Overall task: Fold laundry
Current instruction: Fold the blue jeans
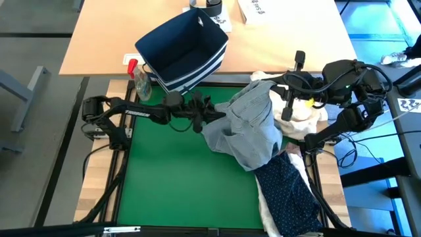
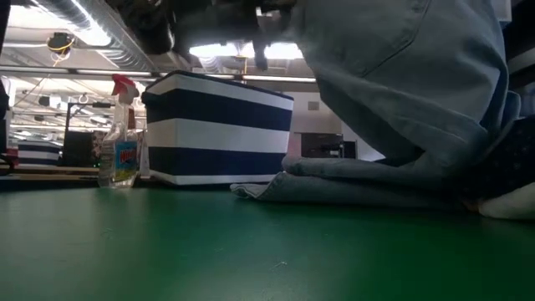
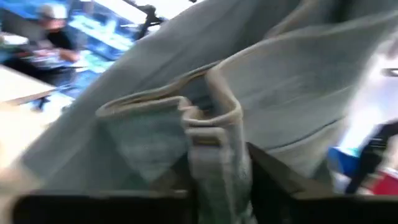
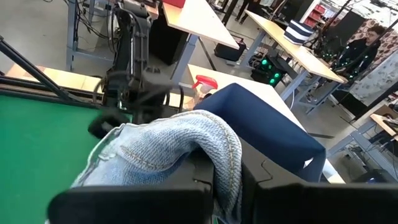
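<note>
Grey denim: your light grey jeans (image 1: 253,125) hang lifted over the right half of the green tabletop (image 1: 177,184), held up at two ends, the lower part draped down onto the mat. In the low view the jeans (image 2: 401,100) fall from above in a big fold and their bottom edge lies flat on the green surface.

Your left gripper (image 1: 214,113) is at the jeans' left edge, near the back of the mat. In the left wrist view the waistband (image 3: 211,124) sits bunched between the two dark fingers (image 3: 280,180), which are partly closed around it; the picture is blurred, so I can't tell you whether the grip is firm.

Your right gripper (image 1: 287,99) is at the jeans' upper right end. In the right wrist view a seamed denim edge (image 4: 211,149) is pinched between the fingers, which are closed tight on it.

Just right of the jeans, under the right arm, sits a white shirt (image 1: 306,115) in a heap. The navy white-dotted shirt (image 1: 289,197) lies at the mat's front right corner, spread toward the edge, touching the jeans' lower hem.

Behind the mat, on the wooden tabletop, the navy fabric bin with white stripes (image 1: 181,49) stands tilted, open side up. A spray bottle (image 1: 139,82) with a red trigger stands just left of it.
</note>
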